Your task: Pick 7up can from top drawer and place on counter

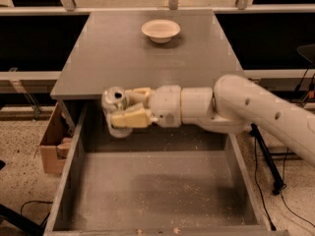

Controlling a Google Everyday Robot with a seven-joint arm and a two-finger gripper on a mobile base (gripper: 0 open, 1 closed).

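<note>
- The gripper (122,107) hangs at the front edge of the counter (147,65), above the back part of the open top drawer (157,191). It is clenched around the 7up can (113,99).
- One cream finger (138,91) lies across the can's upper side and the other across its lower side.
- The can is clear of the drawer floor, held in the air at 9 o'clock from the white wrist. Its silver top is tilted toward the camera.
- The arm (256,107) reaches in from 3 o'clock and crosses the drawer's right wall.
- The drawer is pulled out toward 6 o'clock, and its grey floor is speckled with crumbs.
- A white bowl (161,30) stands on the counter at 12 o'clock, well apart from the can.
- A brown cardboard box (49,141) sits on the floor at 9 o'clock, just beside the drawer's left wall.
</note>
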